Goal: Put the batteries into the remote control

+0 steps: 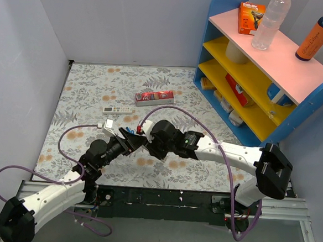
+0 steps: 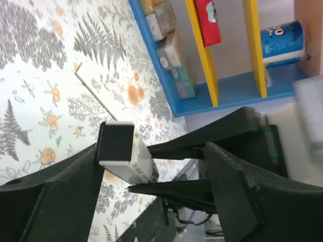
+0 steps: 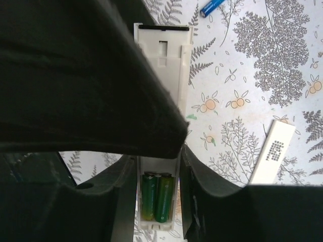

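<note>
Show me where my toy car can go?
Bare cloth: the far left corner, between walls and red carton, and between that carton and the blue shelf. The near middle is crowded: left gripper and right gripper meet at the remote control.

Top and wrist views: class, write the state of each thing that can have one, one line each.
remote: back compartment open, gripped at its sides
green batteries: two, seated in the remote
blue battery: loose on the table
right gripper: shut on the remote
left gripper: open, one finger against the remote's end
white bar: flat on the table
red carton: lying flat
clear bottle: upright
pump bottle: upright
</note>
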`<state>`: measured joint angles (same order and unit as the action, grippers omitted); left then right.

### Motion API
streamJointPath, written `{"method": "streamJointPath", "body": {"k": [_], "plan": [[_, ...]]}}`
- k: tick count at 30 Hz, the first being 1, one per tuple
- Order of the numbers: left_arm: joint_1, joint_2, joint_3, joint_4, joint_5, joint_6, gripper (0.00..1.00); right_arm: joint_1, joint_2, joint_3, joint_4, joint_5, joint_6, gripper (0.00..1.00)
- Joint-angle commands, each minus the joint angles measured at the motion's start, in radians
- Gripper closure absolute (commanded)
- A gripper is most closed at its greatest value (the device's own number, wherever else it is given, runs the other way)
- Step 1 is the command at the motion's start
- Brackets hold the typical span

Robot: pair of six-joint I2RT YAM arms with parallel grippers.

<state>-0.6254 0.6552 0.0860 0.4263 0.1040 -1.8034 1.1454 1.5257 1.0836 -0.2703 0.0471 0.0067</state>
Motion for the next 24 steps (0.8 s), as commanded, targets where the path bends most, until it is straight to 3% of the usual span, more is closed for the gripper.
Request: {"method": "streamJointPath", "body": {"k": [1,5,11,17,24], "plan": [[0.004,-0.107,0.135,-0.272,-0.123,0.15,0.19,-0.003,0.004,-0.025,-0.043,-0.006,-0.132,0.93],[0.004,-0.241,0.248,-0.531,-0.274,0.268,0.13,-0.012,0.036,-0.047,-0.059,-0.062,-0.204,0.93],[0.007,-0.361,0.391,-0.75,-0.508,0.426,0.08,-0.026,0.114,-0.016,-0.107,-0.062,-0.267,0.92],[0.006,-0.427,0.494,-0.81,-0.647,0.585,0.05,-0.033,0.165,0.013,-0.164,-0.082,-0.326,0.89],[0.007,-0.514,0.468,-0.73,-0.727,0.754,0.03,-0.036,0.229,0.042,-0.242,-0.079,-0.355,0.77]]}}
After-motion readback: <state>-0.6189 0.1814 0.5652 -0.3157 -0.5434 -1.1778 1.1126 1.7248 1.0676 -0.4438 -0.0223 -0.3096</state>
